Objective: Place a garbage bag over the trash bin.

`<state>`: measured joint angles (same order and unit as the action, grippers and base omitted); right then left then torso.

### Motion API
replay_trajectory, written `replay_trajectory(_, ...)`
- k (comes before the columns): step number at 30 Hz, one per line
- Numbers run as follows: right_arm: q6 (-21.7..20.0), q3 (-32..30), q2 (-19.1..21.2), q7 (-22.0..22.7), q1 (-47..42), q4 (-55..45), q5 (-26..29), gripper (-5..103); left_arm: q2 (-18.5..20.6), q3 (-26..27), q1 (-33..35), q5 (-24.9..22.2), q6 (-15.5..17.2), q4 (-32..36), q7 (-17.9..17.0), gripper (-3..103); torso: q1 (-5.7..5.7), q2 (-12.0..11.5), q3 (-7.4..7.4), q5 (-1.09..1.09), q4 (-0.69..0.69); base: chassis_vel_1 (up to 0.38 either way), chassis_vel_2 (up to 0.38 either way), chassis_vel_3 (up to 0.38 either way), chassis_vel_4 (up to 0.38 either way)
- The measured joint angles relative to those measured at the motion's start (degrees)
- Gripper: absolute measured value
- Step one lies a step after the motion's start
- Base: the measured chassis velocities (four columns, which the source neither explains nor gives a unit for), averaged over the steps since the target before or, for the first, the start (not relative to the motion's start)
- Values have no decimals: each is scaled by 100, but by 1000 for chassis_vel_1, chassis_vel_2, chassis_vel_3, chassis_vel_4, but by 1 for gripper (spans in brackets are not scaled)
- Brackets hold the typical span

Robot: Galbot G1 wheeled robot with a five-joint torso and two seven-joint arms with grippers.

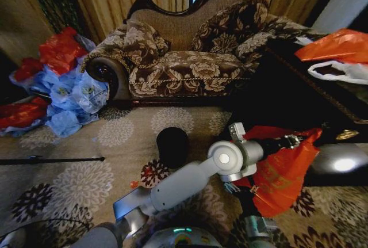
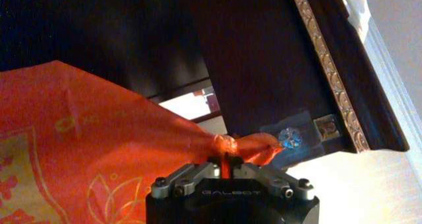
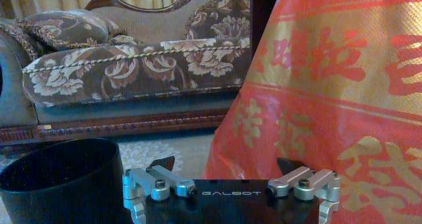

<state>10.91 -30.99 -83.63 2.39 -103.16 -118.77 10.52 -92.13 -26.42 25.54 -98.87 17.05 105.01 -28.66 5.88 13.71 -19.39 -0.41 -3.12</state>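
At four o'clock from the trash bin [image 1: 172,146] on the patterned carpet [image 1: 115,133], we see the garbage bag [image 1: 282,173] hanging in the air, beside the dark cabinet [image 1: 299,87]. Our left gripper [image 2: 226,165] is clamped tight on a bunched corner of the bag, its jaws all but closed on the plastic. Our right gripper [image 3: 231,177] stands wide open, holding nothing, with the bag just beside it and the bin's rim near. Behind, at twelve o'clock, stands the sofa [image 1: 184,58].
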Motion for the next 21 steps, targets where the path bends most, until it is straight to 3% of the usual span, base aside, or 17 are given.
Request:
replay_trajectory(2, 1, -2, -3, 3, 0, 0, 0, 100, 0, 7, 18, -41, -18, 0, 0, 1, 0, 0, 0, 0, 0, 0, 0, 0, 0)
replay_trajectory(11, 3, -12, -14, 10, -15, -17, 0, 100, -20, 6, 116, -73, -102, -16, -37, 0, 0, 0, 0, 0, 0, 0, 0, 0, 0)
replay_trajectory(21, 4, -23, -6, 18, -30, -32, 7, 100, 54, -19, 181, -108, -105, 31, -408, 0, 0, 0, 0, 0, -1, 0, 0, 0, 0)
